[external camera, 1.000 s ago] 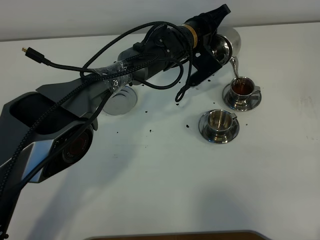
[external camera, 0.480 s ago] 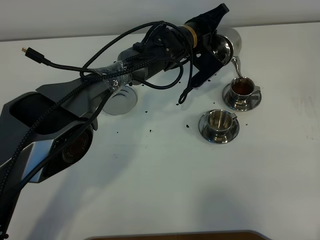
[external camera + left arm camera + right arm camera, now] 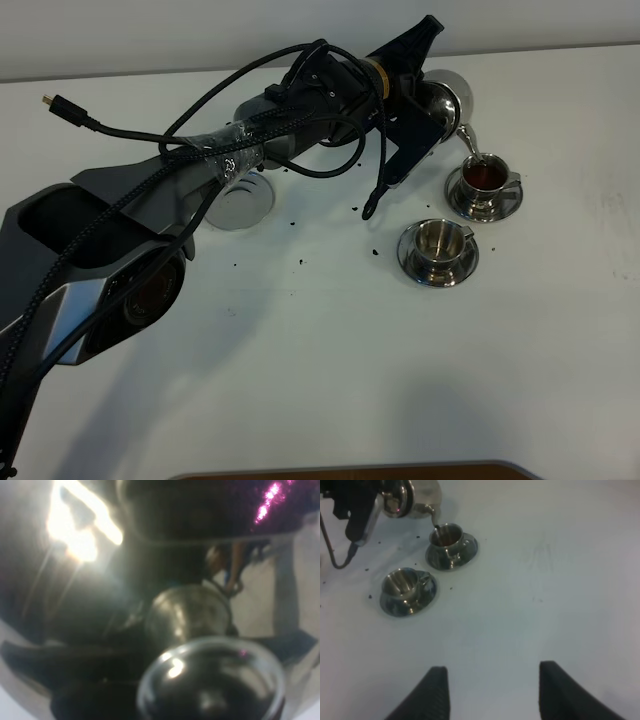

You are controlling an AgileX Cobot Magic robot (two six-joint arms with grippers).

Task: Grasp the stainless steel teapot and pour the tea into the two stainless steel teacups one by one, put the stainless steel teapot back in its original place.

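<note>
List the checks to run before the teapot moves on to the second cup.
1. Far teacup filled with tea: ok.
2. Near teacup empty, upright on its saucer: ok.
3. Left gripper shut on the teapot: ok.
4. Spout tip clear of the filled cup's rim: cannot tell.
5. Coaster free for the return: ok on the part showing; the arm hides the rest.
6. Right gripper open, away from both cups: ok.
</note>
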